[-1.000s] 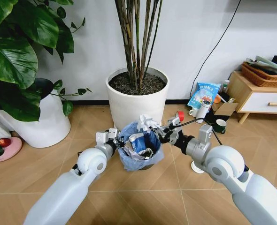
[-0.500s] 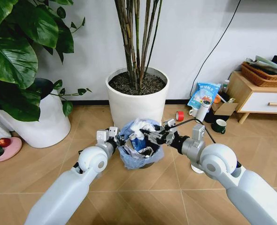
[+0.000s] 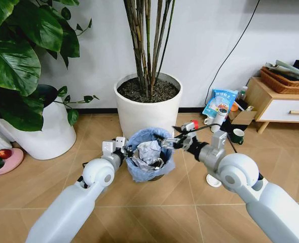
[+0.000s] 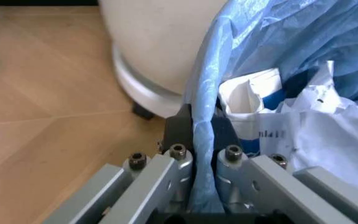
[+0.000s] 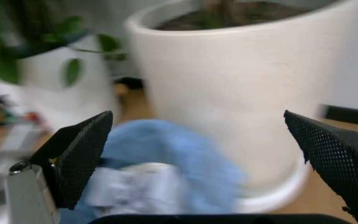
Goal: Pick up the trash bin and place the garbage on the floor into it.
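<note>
The trash bin [image 3: 150, 167], small, dark and lined with a crinkly light-blue bag, stands on the floor in front of the big white planter. My left gripper [image 3: 122, 147] is shut on its near-left rim; in the left wrist view the fingers [image 4: 177, 128] pinch the bag's edge [image 4: 202, 116]. Garbage lies inside: crumpled white paper [image 3: 148, 151] [image 4: 328, 135] and a blue-white carton [image 4: 253, 109]. My right gripper [image 3: 177, 143] [image 5: 197, 140] hovers open at the bin's right rim, holding nothing. A white round lid [image 3: 213, 180] lies on the floor by my right arm.
The white planter [image 3: 148, 109] [image 5: 241, 93] stands just behind the bin, with a second white pot [image 3: 50, 134] at the left. A red tape roll [image 3: 194, 124], a green mug [image 3: 237, 135], a blue-white bag [image 3: 220, 103] and a wooden cabinet [image 3: 278, 106] are at the right.
My right gripper carried the crumpled white paper over the bin, let it go and drew back to the right rim. The left gripper kept its hold.
</note>
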